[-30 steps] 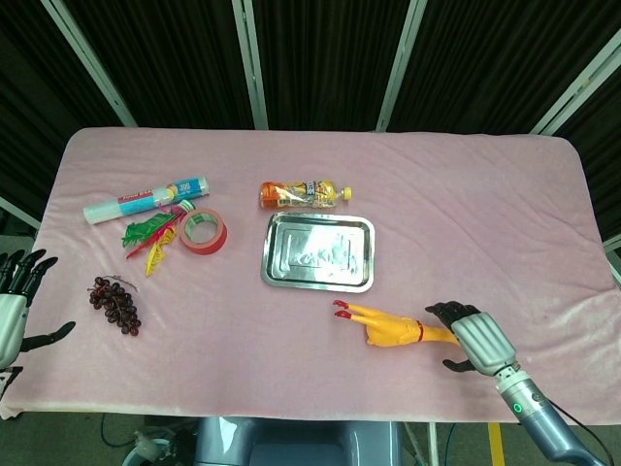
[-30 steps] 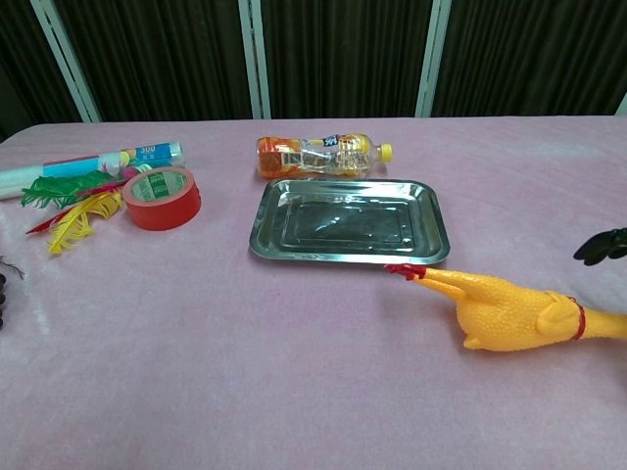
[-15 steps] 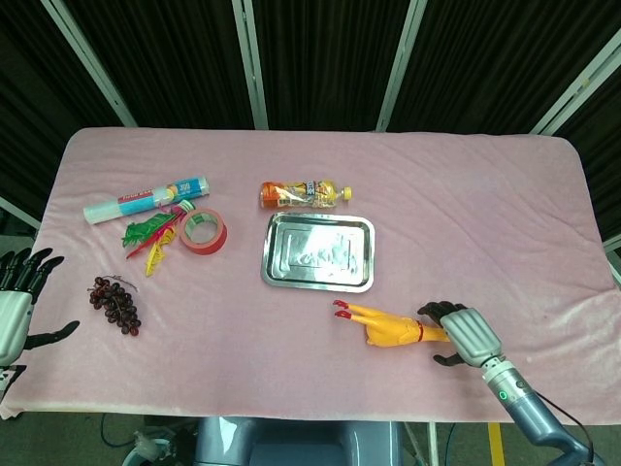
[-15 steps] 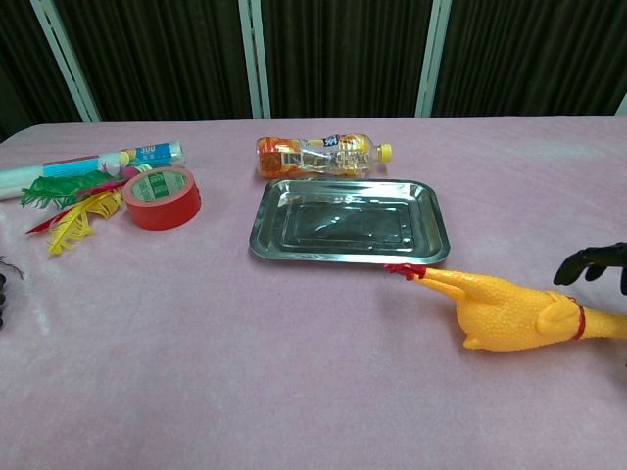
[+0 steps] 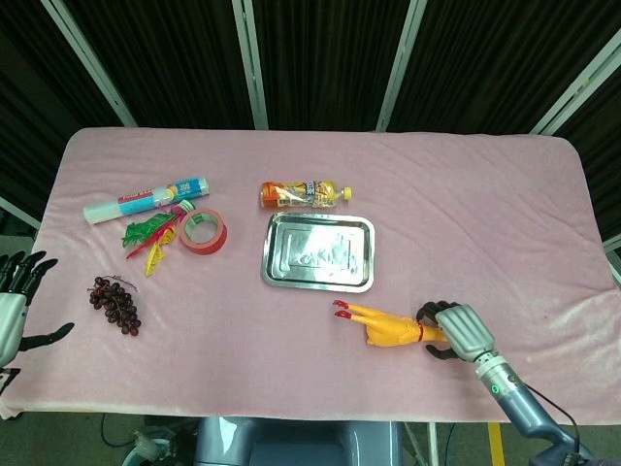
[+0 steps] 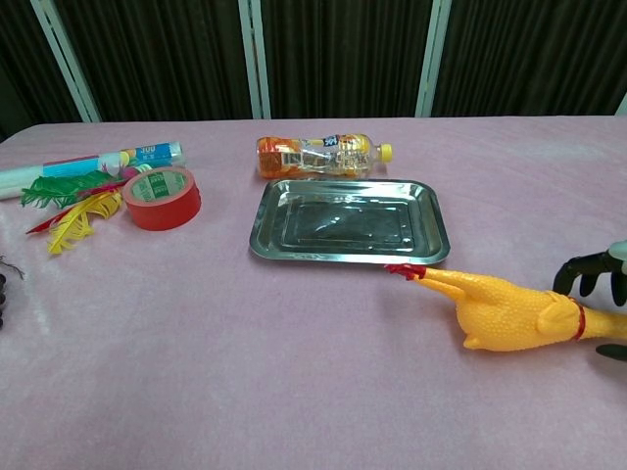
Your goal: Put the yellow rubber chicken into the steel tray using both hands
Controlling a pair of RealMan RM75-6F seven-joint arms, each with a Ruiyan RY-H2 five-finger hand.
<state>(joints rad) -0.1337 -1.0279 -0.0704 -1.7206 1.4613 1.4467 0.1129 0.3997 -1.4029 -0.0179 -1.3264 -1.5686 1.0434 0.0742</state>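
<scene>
The yellow rubber chicken [image 5: 383, 325] lies on the pink cloth just in front of the steel tray [image 5: 318, 283], its red feet pointing toward the tray's near right corner. In the chest view the chicken [image 6: 505, 311] stretches off to the right, below the tray rim [image 6: 343, 257]. My right hand [image 5: 456, 330] is at the chicken's thin far end, with dark fingers [image 6: 588, 269] curved over it and the thumb below; a gap still shows around it. My left hand [image 5: 12, 296] hovers off the table's left edge with its fingers spread, holding nothing.
An orange drink bottle [image 5: 304, 194] lies behind the tray. A red tape roll [image 5: 202, 231], coloured feathers [image 5: 150, 241], a wrapped roll [image 5: 146, 199] and dark grapes [image 5: 116, 303] sit to the left.
My right hand has slid left along the cloth and its fingers now curve around the chicken's end. The chicken has not moved. The left hand has shifted slightly at the table's edge.
</scene>
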